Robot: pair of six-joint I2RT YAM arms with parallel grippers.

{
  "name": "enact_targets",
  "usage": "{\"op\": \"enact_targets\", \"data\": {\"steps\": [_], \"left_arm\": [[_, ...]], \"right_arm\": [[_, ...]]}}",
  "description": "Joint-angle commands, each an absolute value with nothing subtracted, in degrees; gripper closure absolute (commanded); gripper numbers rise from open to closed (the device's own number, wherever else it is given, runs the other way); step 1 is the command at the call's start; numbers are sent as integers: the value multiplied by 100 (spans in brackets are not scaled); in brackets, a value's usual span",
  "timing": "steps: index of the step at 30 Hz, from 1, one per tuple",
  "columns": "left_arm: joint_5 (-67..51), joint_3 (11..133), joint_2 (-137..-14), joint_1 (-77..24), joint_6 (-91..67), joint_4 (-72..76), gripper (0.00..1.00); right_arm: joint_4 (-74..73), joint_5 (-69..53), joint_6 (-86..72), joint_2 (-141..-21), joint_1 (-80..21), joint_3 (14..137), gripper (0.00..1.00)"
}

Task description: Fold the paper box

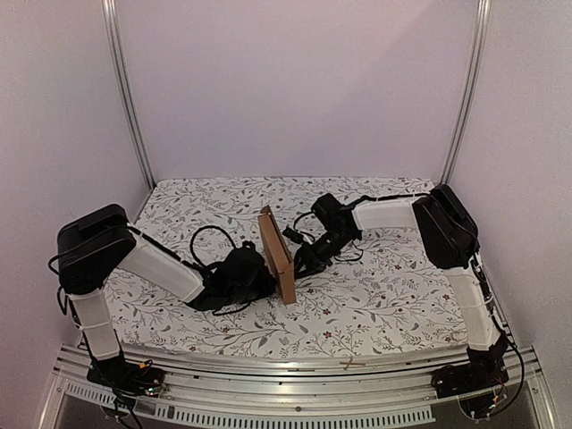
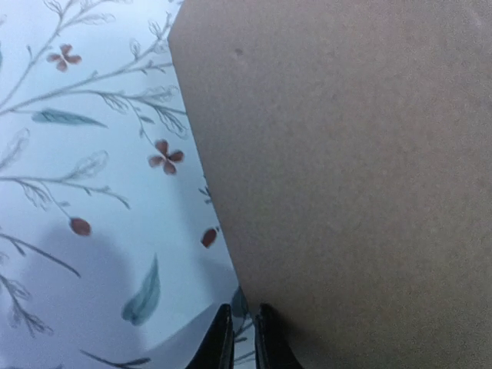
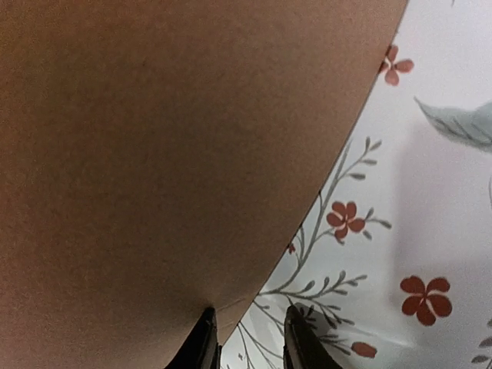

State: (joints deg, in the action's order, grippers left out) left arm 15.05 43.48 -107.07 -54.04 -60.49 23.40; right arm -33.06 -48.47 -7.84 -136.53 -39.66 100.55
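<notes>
The paper box [image 1: 278, 253] is a thin brown cardboard piece standing on edge at the middle of the table. My left gripper [image 1: 261, 273] sits against its left face and my right gripper [image 1: 299, 259] against its right face. In the left wrist view the cardboard [image 2: 346, 184] fills the right side. The left gripper [image 2: 244, 334] shows only a narrow gap, with cloth visible in it and one finger against the cardboard. In the right wrist view the cardboard [image 3: 169, 154] fills the left side. The right gripper [image 3: 250, 338] stands open wider, its left finger at the cardboard's edge.
The table carries a white cloth [image 1: 384, 295] printed with twigs and red flowers. Pale walls and two metal posts [image 1: 128, 98] close in the back and sides. A metal rail [image 1: 295, 366] runs along the near edge by the arm bases.
</notes>
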Motion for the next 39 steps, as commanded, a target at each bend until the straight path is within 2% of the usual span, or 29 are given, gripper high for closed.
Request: {"op": "enact_targets", "data": {"steps": [1, 6, 13, 24, 29, 34, 39], "left_arm": [[1218, 4629, -10977, -6094, -6290, 2585, 87], [1405, 4759, -10985, -6460, -6367, 2398, 87], [1569, 4724, -10528, -6574, -6126, 1705, 84], [1928, 4832, -9470, -6522, -5196, -169, 77], [1586, 5540, -8850, -6484, -4158, -1642, 70], [1527, 6362, -8169, -6049, -2878, -2978, 54], [1257, 6862, -8006, -5063, -2114, -3424, 53]], "right_arm": [[-3770, -4733, -147, -13337, -4149, 9571, 72], [-3982, -4568, 229, -13106, -4135, 9203, 72], [-4162, -4474, 328, -12922, -3817, 9296, 70], [-4226, -4404, 404, -12884, -3544, 9421, 69], [-4416, -4371, 550, -12768, -3389, 9527, 68], [-4760, -4193, 1110, -12247, -3010, 9535, 64], [-5124, -4188, 1830, -11683, -2879, 9406, 59]]}}
